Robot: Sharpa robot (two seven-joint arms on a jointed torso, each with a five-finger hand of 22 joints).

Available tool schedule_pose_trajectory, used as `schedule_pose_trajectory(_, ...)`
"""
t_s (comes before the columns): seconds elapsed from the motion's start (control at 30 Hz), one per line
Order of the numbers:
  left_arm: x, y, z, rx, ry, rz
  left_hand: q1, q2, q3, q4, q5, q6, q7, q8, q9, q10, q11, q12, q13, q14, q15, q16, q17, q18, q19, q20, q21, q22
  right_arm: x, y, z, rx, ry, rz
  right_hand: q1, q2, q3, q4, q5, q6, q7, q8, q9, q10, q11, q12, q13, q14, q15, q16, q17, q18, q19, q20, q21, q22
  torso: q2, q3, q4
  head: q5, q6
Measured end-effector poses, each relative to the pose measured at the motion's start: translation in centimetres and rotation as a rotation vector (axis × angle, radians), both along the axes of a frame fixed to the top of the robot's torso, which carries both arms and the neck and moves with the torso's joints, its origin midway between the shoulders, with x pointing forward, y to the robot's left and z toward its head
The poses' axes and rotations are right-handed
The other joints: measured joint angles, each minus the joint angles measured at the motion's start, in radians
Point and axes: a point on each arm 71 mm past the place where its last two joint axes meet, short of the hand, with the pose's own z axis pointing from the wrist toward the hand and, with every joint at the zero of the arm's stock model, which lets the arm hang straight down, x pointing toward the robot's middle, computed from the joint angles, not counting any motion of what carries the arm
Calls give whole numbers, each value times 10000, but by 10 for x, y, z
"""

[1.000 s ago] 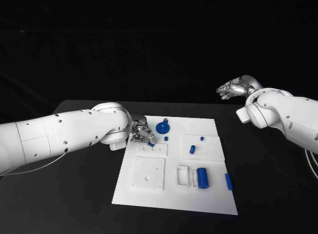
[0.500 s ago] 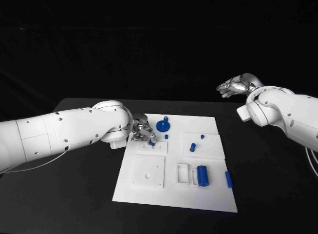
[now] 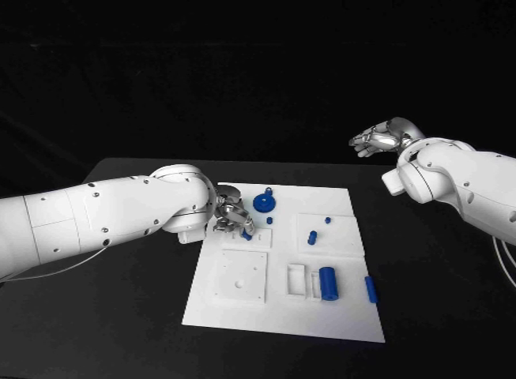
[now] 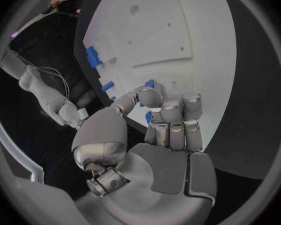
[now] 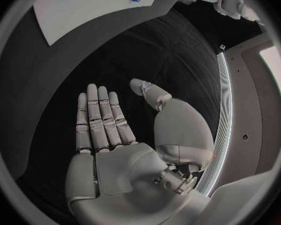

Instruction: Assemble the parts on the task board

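Observation:
The white task board [image 3: 283, 317] lies in the middle of the black table. My left hand [image 3: 227, 212] hovers over the board's far-left part, fingers curled, pinching a small blue part [image 3: 246, 234] just above a raised white block. In the left wrist view that hand [image 4: 160, 131] has its thumb and fingers closed round the blue part [image 4: 149, 117], with the board [image 4: 178, 15] beyond. My right hand [image 3: 382, 140] is raised off to the far right, away from the board. In its wrist view the right hand [image 5: 112, 135] is flat with fingers apart, holding nothing.
On the board are a blue gear-like piece [image 3: 265, 207], short blue pegs [image 3: 311, 237], a blue cylinder [image 3: 329, 284] beside a white slotted block [image 3: 295, 283], and a square white plate [image 3: 242, 277]. A blue bar [image 3: 370, 290] lies at the board's right edge.

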Motion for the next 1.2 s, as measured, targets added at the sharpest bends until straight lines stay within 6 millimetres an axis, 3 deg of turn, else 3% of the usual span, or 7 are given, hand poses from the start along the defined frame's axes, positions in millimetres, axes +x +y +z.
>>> schedule_pose_trajectory(0.43,0,-1,-2,50,-45,-33,-39,40,-17,14,0,0,0,3,665,0,0,48,-14,1,-1,0,-51,-2,0,0,0,8,0,0,0,-7,38,47,0,0,28,28,-39,-34,33,0,-19,0,0,0,-36,-27,26,-36,-9,0,0,0,-35,11,3,-1,-7,-12,-12)
schedule_pose_trajectory(1.03,-13,5,-4,-401,-509,122,-38,39,14,-25,-22,0,0,-38,716,-36,35,48,-40,1,-1,40,-102,-3,-1,0,0,16,-1,-3,-1,-25,78,48,0,0,1,55,-39,-33,32,0,-40,0,0,0,-91,-26,25,-36,-33,0,-72,2,-34,30,8,-8,-3,-70,-60)
schedule_pose_trajectory(1.2,-15,8,-2,-706,-863,327,-38,39,76,-43,191,0,0,-69,721,-35,35,116,-73,0,-1,86,-158,71,0,1,-1,25,-1,-4,-1,-30,93,32,0,0,1,55,-39,-32,32,0,-50,0,-1,0,-101,-26,25,-36,-38,1,-72,2,-74,38,6,-8,-4,-91,-70)
